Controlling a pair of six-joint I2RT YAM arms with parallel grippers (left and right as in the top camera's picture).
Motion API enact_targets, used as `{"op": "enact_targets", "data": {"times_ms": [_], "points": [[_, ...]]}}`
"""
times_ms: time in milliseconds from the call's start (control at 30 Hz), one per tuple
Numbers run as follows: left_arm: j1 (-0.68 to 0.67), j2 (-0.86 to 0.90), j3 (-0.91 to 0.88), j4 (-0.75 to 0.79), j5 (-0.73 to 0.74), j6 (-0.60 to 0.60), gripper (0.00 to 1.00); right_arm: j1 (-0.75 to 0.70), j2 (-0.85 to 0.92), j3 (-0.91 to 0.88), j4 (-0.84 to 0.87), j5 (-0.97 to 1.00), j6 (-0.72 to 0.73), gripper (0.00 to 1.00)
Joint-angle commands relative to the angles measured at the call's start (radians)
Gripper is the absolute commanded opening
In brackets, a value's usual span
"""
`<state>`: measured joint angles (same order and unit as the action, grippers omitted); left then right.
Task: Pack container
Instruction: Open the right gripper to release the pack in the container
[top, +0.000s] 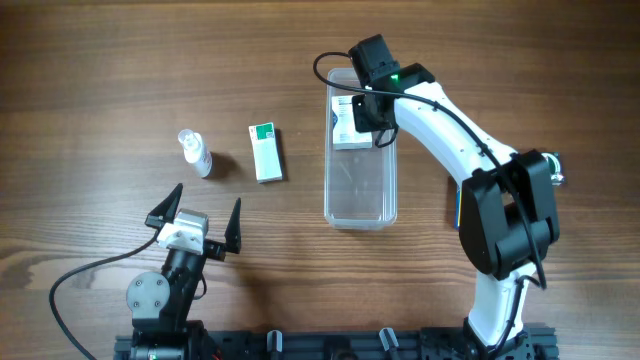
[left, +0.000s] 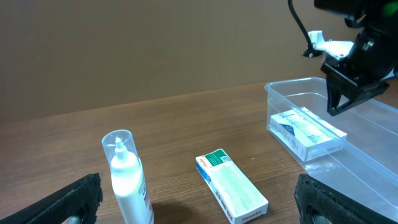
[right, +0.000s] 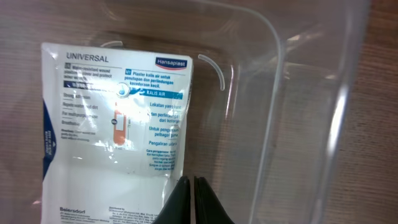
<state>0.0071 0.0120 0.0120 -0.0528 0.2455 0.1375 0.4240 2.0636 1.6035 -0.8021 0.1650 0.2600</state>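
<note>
Clear container (top: 360, 190), long axis running away from the robot, lies centre-right, its far end under the apparently closed, empty right gripper (right: 193, 190); the green box (top: 266, 152) lies parallel to its left, ahead of the wide-open left gripper (top: 208, 195).

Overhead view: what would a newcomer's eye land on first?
The clear container mid-table, with a white plaster box at its far end under the right hand. Left of it, a green box and a spray bottle sit outside, ahead of the open left hand.
</note>
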Motion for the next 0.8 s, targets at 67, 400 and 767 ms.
{"op": "enact_targets", "data": {"times_ms": [67, 400, 767], "points": [[0.006, -0.005, -0.006, 0.0, 0.008, 0.002, 1.0, 0.003, 0.035, 0.011, 0.004, -0.008, 0.01, 0.04], [0.006, -0.005, -0.006, 0.0, 0.008, 0.001, 1.0, 0.005, 0.082, 0.011, -0.005, -0.071, 0.013, 0.04], [0.006, -0.005, -0.006, 0.0, 0.008, 0.002, 1.0, 0.005, 0.03, 0.095, -0.09, -0.051, 0.004, 0.09]]}}
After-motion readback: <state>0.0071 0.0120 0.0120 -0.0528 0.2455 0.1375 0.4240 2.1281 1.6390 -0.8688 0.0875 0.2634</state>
